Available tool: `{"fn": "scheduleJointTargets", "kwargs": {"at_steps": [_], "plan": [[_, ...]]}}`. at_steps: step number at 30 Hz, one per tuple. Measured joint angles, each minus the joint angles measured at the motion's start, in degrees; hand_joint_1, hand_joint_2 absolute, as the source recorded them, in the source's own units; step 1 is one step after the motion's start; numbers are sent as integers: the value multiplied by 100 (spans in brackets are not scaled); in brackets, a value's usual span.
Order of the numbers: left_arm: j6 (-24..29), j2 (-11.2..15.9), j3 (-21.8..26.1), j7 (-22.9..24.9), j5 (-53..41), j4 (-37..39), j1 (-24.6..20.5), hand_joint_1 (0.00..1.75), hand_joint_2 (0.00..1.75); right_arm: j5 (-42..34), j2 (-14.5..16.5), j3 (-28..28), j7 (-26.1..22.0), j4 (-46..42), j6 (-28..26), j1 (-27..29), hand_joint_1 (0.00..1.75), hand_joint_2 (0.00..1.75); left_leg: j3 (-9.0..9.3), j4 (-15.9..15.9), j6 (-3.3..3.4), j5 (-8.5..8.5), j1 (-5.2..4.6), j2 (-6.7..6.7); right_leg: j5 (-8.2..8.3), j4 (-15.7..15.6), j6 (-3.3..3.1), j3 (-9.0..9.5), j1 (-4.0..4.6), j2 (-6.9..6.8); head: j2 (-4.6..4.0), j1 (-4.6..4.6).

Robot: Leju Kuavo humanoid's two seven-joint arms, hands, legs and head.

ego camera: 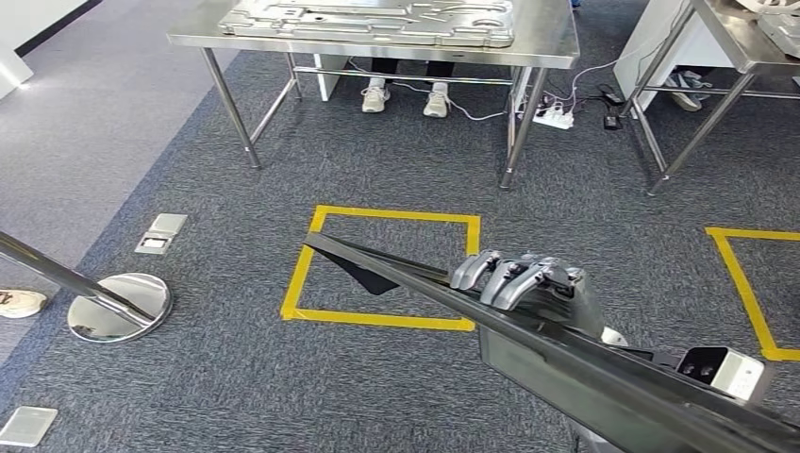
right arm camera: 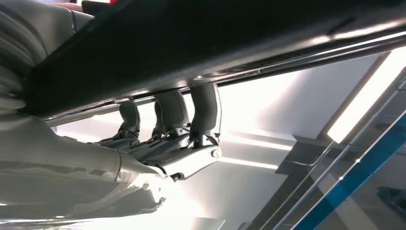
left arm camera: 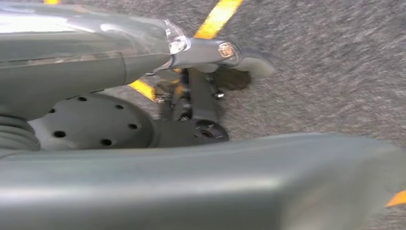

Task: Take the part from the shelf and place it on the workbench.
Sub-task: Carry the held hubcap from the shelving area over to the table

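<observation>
You have the workbench (ego camera: 557, 42) ahead of you across the grey carpet (ego camera: 189, 189), already bearing a pressed metal panel (ego camera: 377, 21), with a yellow taped square (ego camera: 302, 264) on the floor between you and it. The part (ego camera: 566, 354), a long dark flat piece, is off the shelf and carried low across your front, so the pick looks done while the walk and the set-down remain. Your right hand (ego camera: 528, 283) grips the part's edge with fingers hooked over it; your left hand (left arm camera: 196, 91) hangs over the carpet, and I cannot tell its state.
</observation>
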Motion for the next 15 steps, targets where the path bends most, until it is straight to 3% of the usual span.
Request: {"fn": "scheduleJointTargets", "kwargs": {"at_steps": [2, 4, 5, 6, 7, 9, 10, 12, 15], "plan": [[-3, -4, 0, 2, 0, 1, -1, 0, 175, -5, -2, -15, -5, -8, 19, -7, 175, 175, 126, -182, 43, 75, 44, 34, -186, 280, 6, -101, 19, -11, 0, 1], [-4, -4, 0, 5, 0, 1, 1, 0, 175, -8, -4, -33, -7, -1, 28, 2, 175, 175, 164, -215, 48, 72, 56, 60, -511, 953, 29, -451, 3, -18, 0, 3], [-4, -5, 0, 8, 0, 1, 5, 0, 175, -11, -6, -45, -7, 8, 32, 13, 175, 175, 169, -212, 37, 59, 67, 67, -603, 1259, 54, -624, -12, -21, 0, 2], [-4, -5, 1, 11, 0, 1, 10, 0, 175, -15, -8, -59, -7, 16, 37, 22, 175, 175, 179, -208, 15, 42, 84, 70, -592, 1407, 85, -722, -30, -24, -1, 2], [-4, -5, 1, 13, 0, 1, 15, 0, 175, -20, -9, -72, -7, 23, 43, 24, 175, 175, 194, -196, -21, 17, 110, 69, -462, 1326, 122, -704, -50, -29, -1, 2], [-4, -4, 2, 15, -1, 1, 18, 0, 175, -28, -9, -91, -7, 29, 50, 22, 175, 175, 226, -126, -133, -72, 175, 55, -58, 651, 216, -398, -104, -26, 0, 3], [-4, 2, 3, 16, -2, 1, 15, 0, 175, -30, -10, -94, -7, 36, 55, 21, 175, 175, 227, -66, -200, -129, 191, 45, 69, 337, 236, -252, -121, 1, 0, 10], [-3, 12, 3, 19, -7, 1, 10, 0, 175, -39, -16, -97, -4, 52, 63, 32, 175, 175, 216, 13, -295, -207, 187, 29, 88, 106, 176, -139, -126, 49, 0, 16], [-2, 12, 3, 22, -13, 1, 9, 0, 175, -58, -22, -102, -3, 58, 68, 30, 175, 175, 228, 38, -336, -247, 196, 30, 43, 137, 16, -135, -111, 31, 0, 9]]}}
